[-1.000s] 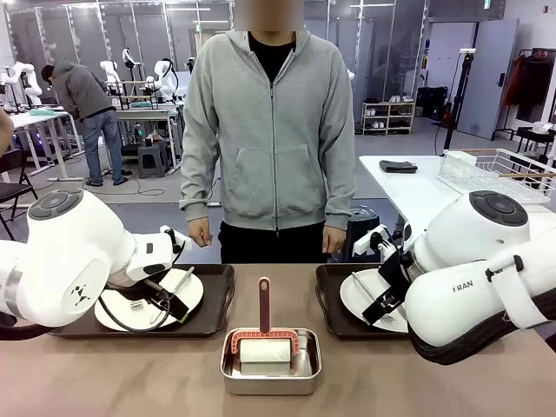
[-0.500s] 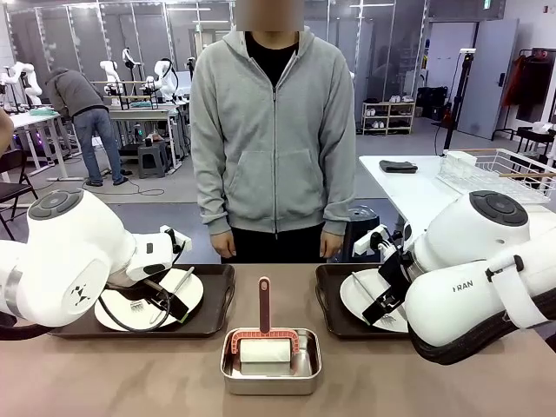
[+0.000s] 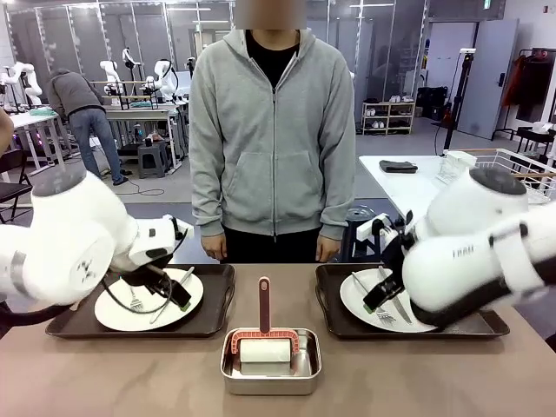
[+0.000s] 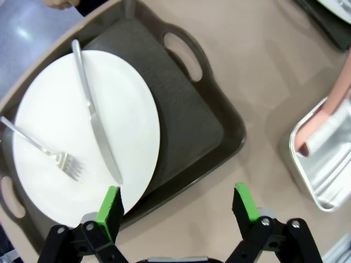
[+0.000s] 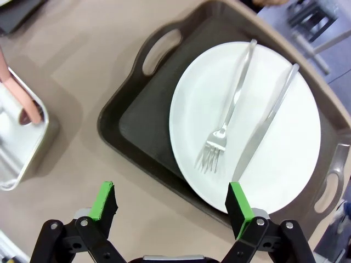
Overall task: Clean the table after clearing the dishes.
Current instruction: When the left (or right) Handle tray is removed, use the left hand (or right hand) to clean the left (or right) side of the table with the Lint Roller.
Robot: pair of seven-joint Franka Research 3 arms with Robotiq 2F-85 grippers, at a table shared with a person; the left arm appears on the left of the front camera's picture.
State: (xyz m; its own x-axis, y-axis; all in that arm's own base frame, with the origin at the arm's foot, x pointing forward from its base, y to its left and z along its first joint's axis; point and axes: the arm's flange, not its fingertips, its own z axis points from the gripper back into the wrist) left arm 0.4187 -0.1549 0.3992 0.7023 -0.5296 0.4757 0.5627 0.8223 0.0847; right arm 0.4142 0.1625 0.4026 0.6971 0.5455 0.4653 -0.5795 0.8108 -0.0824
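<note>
The dishes are two white plates, each on a dark brown handled tray on the tan table (image 3: 130,373). The left plate (image 3: 130,311) (image 4: 82,131) carries a knife (image 4: 96,123) and fork (image 4: 44,148) on its tray (image 4: 186,120). Above that tray's near edge my left gripper (image 3: 168,291) (image 4: 178,205) hovers open with nothing in it. The right plate (image 3: 417,320) (image 5: 247,126) holds a fork (image 5: 230,109) and knife (image 5: 266,123) on its tray (image 5: 142,120). Over that tray's front rim my right gripper (image 3: 378,297) (image 5: 173,211) stands open, holding nothing.
A shiny steel pan (image 3: 269,369) (image 4: 323,159) (image 5: 16,142) sits at the table's front middle, holding a white block and a pink-handled tool (image 3: 264,304). A person in a grey hoodie (image 3: 274,130) stands at the far edge, hands down. A white side table (image 3: 417,191) stands at the right.
Both arms have shifted slightly, uncovering more of each plate and tray. The person still stands at the far edge. Both grippers stay open.
</note>
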